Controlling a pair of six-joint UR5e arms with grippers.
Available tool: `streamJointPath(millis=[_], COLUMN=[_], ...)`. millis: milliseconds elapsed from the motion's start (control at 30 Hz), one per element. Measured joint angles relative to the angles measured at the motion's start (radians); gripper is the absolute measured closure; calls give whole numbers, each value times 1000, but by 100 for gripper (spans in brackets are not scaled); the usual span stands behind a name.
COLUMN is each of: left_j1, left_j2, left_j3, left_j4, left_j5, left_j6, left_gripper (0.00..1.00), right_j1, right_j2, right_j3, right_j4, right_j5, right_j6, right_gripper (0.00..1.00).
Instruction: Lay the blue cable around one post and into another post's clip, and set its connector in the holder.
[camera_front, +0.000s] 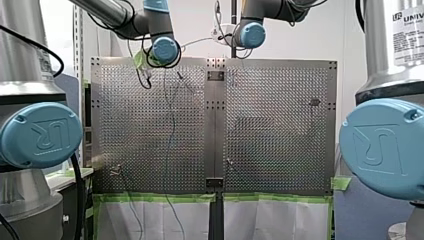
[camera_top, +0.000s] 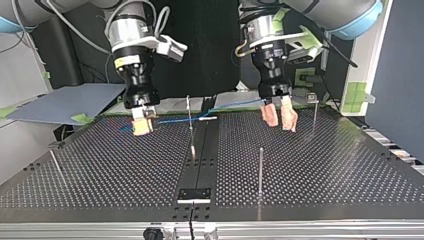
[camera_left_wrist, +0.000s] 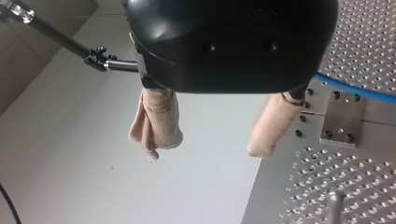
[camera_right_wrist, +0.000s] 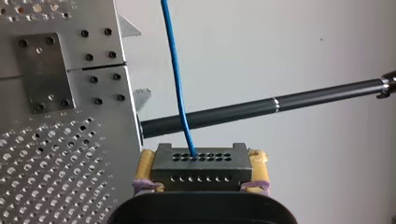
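In the top view my right gripper (camera_top: 142, 125) hangs at the left, just above the perforated table (camera_top: 100, 165). In the right wrist view its yellow pads (camera_right_wrist: 144, 170) are shut on a dark connector block (camera_right_wrist: 201, 165). The blue cable (camera_right_wrist: 175, 70) leaves the block's face and runs ahead past a black post (camera_right_wrist: 261, 109). In the top view the blue cable (camera_top: 230, 105) crosses behind the thin centre post (camera_top: 189, 117) towards my left gripper (camera_top: 279, 121). That gripper is open, its beige padded fingers (camera_left_wrist: 156, 123) hold nothing, and the cable (camera_left_wrist: 355, 88) lies beside it.
In the top view more thin posts stand on the table: one near the middle front (camera_top: 260, 170), one with a clip at the right rear (camera_top: 314, 112), one at the left (camera_top: 55, 162). A small dark plate (camera_top: 195, 194) sits at the near edge.
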Motion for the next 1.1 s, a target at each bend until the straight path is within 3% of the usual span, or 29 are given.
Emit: streamJointPath(millis=[167,467,1100], left_j1=[24,99,255], left_j2=[-3,-12,-156], left_j3=[39,116,272], left_j4=[-39,-116,-272], left_j5=[19,92,249], left_j6=[1,-36,-86], left_gripper=[0,0,0], right_j1=[-1,-1,-1], right_j2=[39,104,228], right_j3=[-43,-117,-275], right_j4=[43,117,274], right_j5=[-10,-26,-42], right_j6=[0,-1,-2], right_gripper=[100,100,100])
